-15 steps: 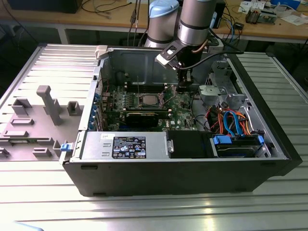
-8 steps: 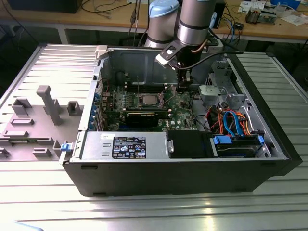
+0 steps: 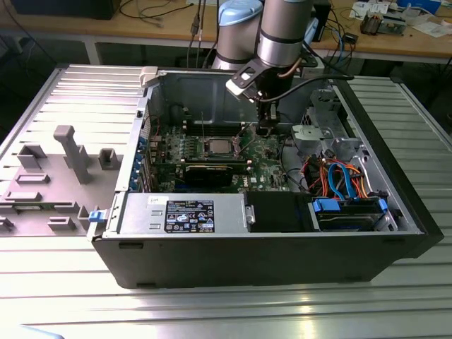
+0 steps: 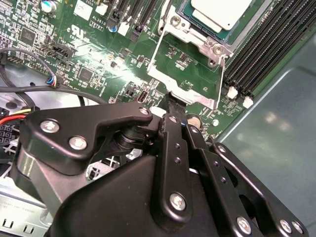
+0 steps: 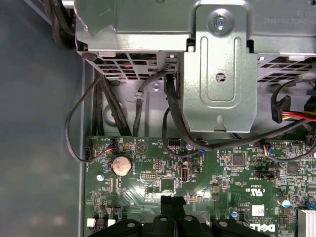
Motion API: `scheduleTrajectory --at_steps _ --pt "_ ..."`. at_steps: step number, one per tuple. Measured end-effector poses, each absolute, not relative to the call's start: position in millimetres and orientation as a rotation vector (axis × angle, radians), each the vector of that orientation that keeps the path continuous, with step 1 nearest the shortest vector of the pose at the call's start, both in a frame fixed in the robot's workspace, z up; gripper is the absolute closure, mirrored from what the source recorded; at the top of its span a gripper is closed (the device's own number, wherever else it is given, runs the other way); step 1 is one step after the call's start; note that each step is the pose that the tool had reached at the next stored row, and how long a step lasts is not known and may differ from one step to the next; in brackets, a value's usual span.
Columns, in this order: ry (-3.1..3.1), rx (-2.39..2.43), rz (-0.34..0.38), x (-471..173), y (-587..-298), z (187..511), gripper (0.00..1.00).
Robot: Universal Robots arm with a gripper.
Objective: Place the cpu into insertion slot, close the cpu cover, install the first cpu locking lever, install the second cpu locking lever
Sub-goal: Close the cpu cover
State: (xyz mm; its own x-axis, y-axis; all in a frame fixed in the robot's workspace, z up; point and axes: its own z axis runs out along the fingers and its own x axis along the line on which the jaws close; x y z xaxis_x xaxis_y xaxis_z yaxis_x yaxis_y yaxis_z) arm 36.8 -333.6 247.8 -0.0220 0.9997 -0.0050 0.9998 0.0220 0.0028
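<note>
Exterior view: on the exterior view's left, grey plastic fixtures (image 3: pixel 70 152) stand on the ribbed metal table (image 3: pixel 406 113). The open computer case (image 3: pixel 233 254) lies mid-table, with a cable-strewn wooden bench (image 3: pixel 141 28) behind it. Inside the case, the cpu (image 3: pixel 217 146) sits in the insertion slot (image 4: pixel 216 48). Rightward, the gripper (image 3: pixel 266 129) hangs, fingers clenched together, tips at the edge of the raised cpu cover (image 4: pixel 195 94).

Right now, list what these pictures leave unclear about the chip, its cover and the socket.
- Chip: second wrist view, cut off by the picture's edge.
- Cover: second wrist view, near edge hidden behind the gripper.
- Socket: exterior view, too small to make out its parts.
</note>
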Motion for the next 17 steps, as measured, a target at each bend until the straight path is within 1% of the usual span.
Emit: scheduleTrajectory --at_steps 17 --pt "2.242 2.194 -0.004 30.3 -333.6 247.6 0.89"
